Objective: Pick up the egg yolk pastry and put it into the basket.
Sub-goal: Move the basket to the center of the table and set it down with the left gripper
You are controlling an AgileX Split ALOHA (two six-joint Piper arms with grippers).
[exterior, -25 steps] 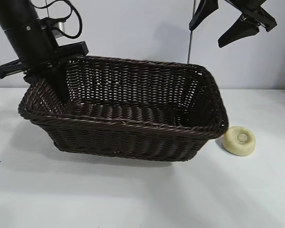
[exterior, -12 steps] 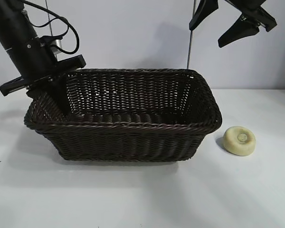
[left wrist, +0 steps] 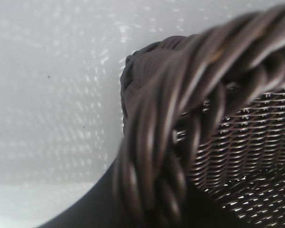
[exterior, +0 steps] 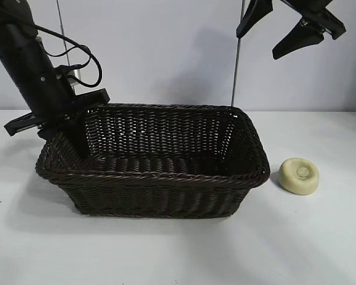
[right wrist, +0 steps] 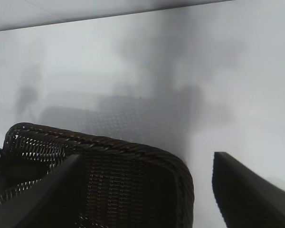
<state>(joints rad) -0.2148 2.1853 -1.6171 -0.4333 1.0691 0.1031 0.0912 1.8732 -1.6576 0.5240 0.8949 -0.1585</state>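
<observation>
The left gripper has its fingers pinched on the braided rim at the left end of the basket; in the left wrist view the thick plait of that rim fills the picture right at the fingers, with the woven wall dropping away behind it. That hold looks meant to place or steady the basket rather than to fetch anything, since the basket sits flat on the white table with its open mouth upward and nothing that I can see inside. The right gripper hangs high above the basket's right end, its two fingers spread well apart and clamped on nothing; from its own wrist view the dark fingers frame the right corner of the basket below. The egg yolk pastry lies on the table just beside the basket's right end, apart from it, dimple up, untouched. Open fingers waiting over that side suggest to me that the right arm is the one meant to come down for the pastry, while the left keeps the basket from sliding. The pick itself is not yet begun.
</observation>
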